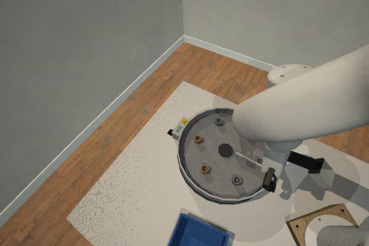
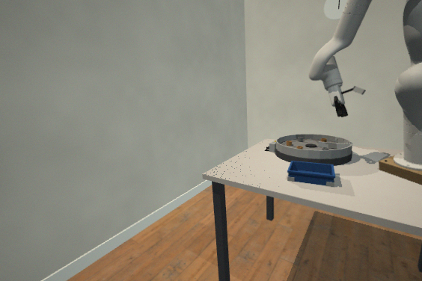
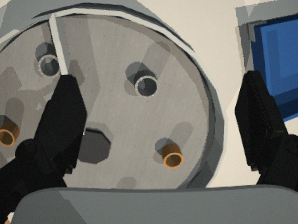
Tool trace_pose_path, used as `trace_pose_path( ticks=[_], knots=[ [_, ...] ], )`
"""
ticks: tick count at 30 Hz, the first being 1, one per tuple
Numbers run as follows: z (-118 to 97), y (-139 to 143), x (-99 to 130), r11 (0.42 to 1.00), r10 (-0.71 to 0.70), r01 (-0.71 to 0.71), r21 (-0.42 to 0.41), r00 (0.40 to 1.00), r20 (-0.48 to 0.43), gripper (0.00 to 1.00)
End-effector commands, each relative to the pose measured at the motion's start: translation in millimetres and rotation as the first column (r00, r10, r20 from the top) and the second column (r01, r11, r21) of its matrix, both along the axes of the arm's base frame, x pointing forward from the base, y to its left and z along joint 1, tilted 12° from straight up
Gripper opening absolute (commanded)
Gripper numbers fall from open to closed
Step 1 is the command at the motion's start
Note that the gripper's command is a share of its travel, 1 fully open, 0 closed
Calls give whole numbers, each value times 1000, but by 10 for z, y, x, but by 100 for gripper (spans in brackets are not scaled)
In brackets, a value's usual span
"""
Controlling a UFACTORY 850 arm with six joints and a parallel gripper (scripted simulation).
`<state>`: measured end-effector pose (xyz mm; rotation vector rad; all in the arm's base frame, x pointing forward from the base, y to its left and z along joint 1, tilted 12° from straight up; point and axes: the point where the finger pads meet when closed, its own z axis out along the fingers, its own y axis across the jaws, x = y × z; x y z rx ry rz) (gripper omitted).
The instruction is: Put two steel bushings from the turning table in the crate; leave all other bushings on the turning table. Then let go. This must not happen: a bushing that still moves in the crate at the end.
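The grey turning table (image 1: 224,134) (image 2: 312,154) (image 3: 105,107) carries steel and copper-coloured bushings. One steel bushing (image 1: 239,179) (image 3: 146,86) stands on the side towards the crate. A second steel bushing (image 1: 260,159) (image 3: 49,65) is beside the pale bar, partly hidden in the top view. A third steel bushing (image 1: 220,120) is on the far side. The blue crate (image 1: 205,227) (image 2: 311,176) (image 3: 280,60) shows no bushing in its visible part. My gripper (image 1: 269,180) (image 2: 341,110) (image 3: 160,91) is open and empty, high above the turning table, tilted.
Copper-coloured bushings (image 1: 197,139) (image 1: 204,169) (image 3: 173,159) (image 3: 7,136) stand among the steel ones. A pale bar (image 1: 248,158) (image 3: 58,45) reaches across the disc from the rim. The table's raised rim stands around them. A dark hub (image 1: 226,150) (image 3: 95,146) is at the centre.
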<state>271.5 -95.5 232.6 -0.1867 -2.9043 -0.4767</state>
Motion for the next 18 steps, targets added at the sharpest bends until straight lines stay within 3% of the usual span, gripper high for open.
trace_pose_path(
  ticks=[1,5,6,18],
  knots=[
    [-167,-207,139,987,-158,159,-32,987,43,100],
    [-208,-277,168,978,-204,206,-41,978,54,100],
    [-269,-385,204,960,-271,275,-54,960,70,100],
    [-492,-849,277,843,-515,529,-99,847,133,100]
  ],
)
